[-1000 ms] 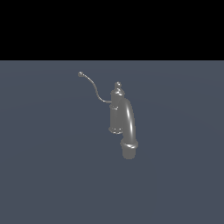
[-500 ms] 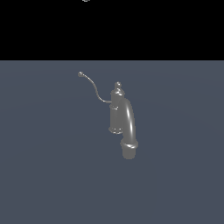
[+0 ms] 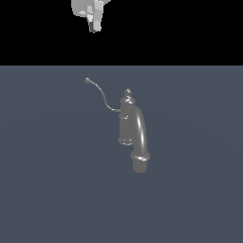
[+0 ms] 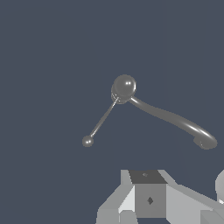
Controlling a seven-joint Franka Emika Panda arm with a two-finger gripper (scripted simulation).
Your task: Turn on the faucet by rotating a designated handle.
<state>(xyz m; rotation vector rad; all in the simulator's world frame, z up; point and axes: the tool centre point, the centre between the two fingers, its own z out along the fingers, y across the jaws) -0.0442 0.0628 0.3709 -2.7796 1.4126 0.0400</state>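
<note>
1. The faucet point(image 3: 129, 124) is a small grey metallic piece standing on a flat slate-blue floor point(image 3: 47, 190). It has an upright cylindrical body, a knobbed finial on top, and a thick arched spout that curves down to a collar at its near end.
2. The handle point(image 3: 100, 93) is a thin, wire-like S-curved lever leaving the body just below the finial. It rises toward the exterior view's left and ends in a small ball tip.
3. In the wrist view the faucet point(image 4: 162, 114) is seen from above: the finial shows as a shiny ball, the spout sweeps off one way and the handle point(image 4: 102, 120) runs straight out another way to its ball.
4. The gripper point(image 3: 94, 23) hangs high above and beyond the faucet, well apart from the handle's ball and touching nothing.
5. Only the gripper's lower part shows in the exterior view, cut off by the picture's edge; I cannot tell how far its fingers are parted.
6. In the wrist view only blocky grey and white parts of the gripper's body show, again cut off by the edge.
</note>
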